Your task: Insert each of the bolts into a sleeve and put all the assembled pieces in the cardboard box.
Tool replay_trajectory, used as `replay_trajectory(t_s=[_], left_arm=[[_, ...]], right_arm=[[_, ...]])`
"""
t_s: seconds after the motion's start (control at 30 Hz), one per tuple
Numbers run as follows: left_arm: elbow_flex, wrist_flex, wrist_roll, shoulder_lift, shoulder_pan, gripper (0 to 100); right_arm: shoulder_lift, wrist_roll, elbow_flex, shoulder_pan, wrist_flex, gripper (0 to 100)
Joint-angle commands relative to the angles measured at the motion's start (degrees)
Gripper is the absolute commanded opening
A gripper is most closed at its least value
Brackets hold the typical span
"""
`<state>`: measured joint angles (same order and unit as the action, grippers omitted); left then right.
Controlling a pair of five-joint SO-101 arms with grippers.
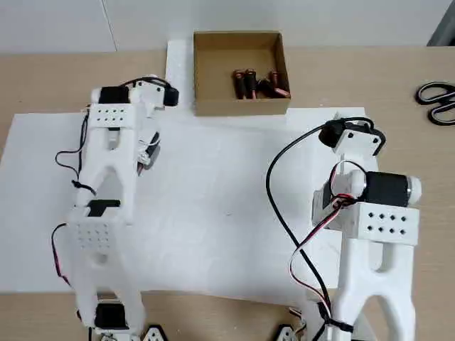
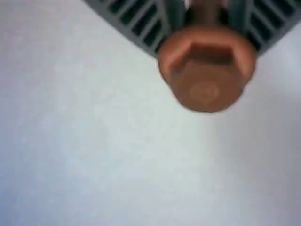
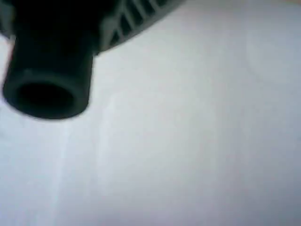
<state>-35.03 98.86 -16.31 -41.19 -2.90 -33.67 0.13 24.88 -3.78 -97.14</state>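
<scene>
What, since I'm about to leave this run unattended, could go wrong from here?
1. The left gripper holds the bolt and the right gripper holds the sleeve, each over the white sheet. If they meet off-axis, the bolt may jam on the sleeve's rim.
2. Either piece could slip free during the push and roll across the sheet.
3. The cardboard box already holds assembled pieces, so a careless drop might bounce off them.

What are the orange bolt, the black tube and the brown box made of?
The bolt looks like plastic: matte orange-brown, no metal shine, soft edges on its hex head. The sleeve looks like matte black plastic or rubber; it is hard to tell which. The cardboard box looks like plain brown cardboard, dull, with thin walls.
</scene>
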Motion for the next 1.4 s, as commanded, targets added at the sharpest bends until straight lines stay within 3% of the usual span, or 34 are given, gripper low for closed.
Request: replay_trajectory(t_s=[0.0, 0.27, 0.57, 0.9, 1.1, 1.37], left_arm=[[-1.7, 1.7, 0.5, 2.3, 1.8, 0], [-1.9, 1.6, 0.4, 21.2, 7.0, 1], [-1.6, 1.6, 1.0, 33.8, 10.6, 1], [-6.3, 1.5, 10.7, 43.0, 10.0, 1], [-7.4, 1.5, 15.6, 49.8, 10.0, 1], [4.8, 1.5, 20.7, 63.6, 10.1, 1]], right_arm=[[-1.9, 0.5, -0.3, -0.5, 0.3, 0.2], [-1.9, 0.6, -1.2, 2.7, 0.8, 0.2], [-1.8, 0.5, -13.5, 8.0, -1.2, 0.2], [-1.9, 0.2, -19.3, 17.5, -1.2, 0.2], [-3.9, -3.9, -20.5, 22.2, -1.9, 0.2], [-16.3, -5.0, -14.1, 30.7, -1.9, 0.2]])
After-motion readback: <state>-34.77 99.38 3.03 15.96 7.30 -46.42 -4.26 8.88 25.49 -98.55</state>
